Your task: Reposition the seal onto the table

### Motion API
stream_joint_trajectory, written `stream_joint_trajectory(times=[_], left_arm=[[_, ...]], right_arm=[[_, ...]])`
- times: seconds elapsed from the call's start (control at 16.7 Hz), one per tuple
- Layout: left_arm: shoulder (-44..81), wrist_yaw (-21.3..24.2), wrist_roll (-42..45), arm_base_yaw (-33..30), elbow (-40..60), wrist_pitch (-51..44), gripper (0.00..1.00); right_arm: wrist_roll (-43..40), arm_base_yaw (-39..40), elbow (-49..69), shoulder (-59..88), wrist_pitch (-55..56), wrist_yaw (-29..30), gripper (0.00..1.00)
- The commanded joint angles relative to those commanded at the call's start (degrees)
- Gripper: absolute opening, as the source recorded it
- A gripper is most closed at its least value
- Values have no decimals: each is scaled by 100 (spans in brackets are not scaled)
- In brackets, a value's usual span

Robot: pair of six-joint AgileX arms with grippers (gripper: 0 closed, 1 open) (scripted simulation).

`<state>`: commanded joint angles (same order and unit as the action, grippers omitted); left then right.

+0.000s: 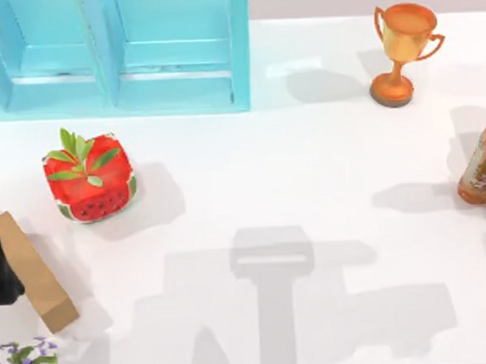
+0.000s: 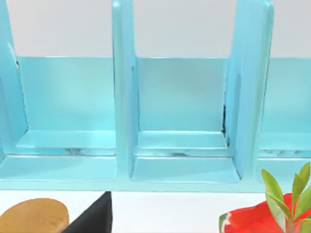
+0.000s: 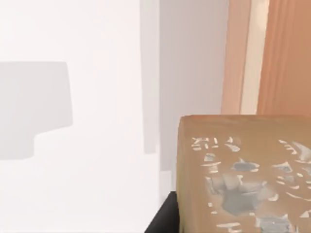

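The seal (image 3: 243,174), a brown block with whitish marks on its facing side, looms close in the right wrist view. A dark finger (image 3: 163,219) of my right gripper presses against its side, so the gripper is shut on it. White table (image 3: 87,160) lies beyond the seal, and the table (image 1: 306,164) spreads wide in the top view, crossed by arm shadows. My left gripper (image 1: 0,262) sits parked at the table's left edge, beside the tan slab (image 1: 34,273).
A turquoise shelf cabinet (image 1: 119,58) stands at the back left, and a watermelon cube (image 1: 89,178) in front of it. A gold trophy (image 1: 402,53) is at the back right, an orange bottle (image 1: 480,170) at the right edge, and purple flowers (image 1: 22,361) at the front left.
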<state>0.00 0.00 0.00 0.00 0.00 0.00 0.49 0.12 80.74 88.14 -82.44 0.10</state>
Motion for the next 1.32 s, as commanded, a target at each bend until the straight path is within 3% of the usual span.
stream_joint_trajectory(times=[0.3, 0.96, 1.32], left_arm=[[0, 0, 0, 0, 0, 0, 100], [0, 0, 0, 0, 0, 0, 100], [0, 0, 0, 0, 0, 0, 100]], right_arm=[[217, 187, 191, 237, 49, -4, 0], [3544, 3457, 2870, 3806, 813, -3, 0], [4042, 3952, 3283, 4302, 1009, 22, 0]])
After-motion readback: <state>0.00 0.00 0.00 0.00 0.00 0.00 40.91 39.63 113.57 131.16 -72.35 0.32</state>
